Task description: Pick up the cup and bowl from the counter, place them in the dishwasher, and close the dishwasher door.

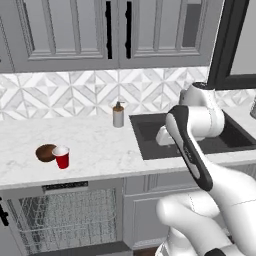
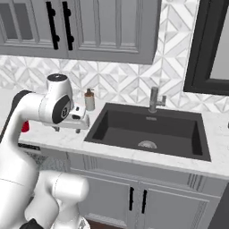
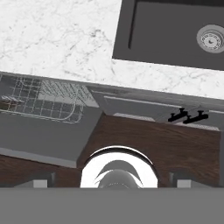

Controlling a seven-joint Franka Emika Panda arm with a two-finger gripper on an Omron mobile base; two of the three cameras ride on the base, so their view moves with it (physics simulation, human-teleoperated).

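The red cup stands upright on the white marble counter, touching or almost touching the dark brown bowl on its left. Under them the dishwasher is open and shows its wire rack. The dishwasher door lies folded down flat. My gripper hangs in front of the counter near the sink's left end, well right of the cup. It is open, fingertips far apart with nothing between them. In the right base view my arm hides the cup except for a red sliver.
A black sink with a faucet lies right of the gripper. A soap dispenser stands by the back wall. Grey wall cabinets hang overhead. Cabinet doors with black handles sit below the sink.
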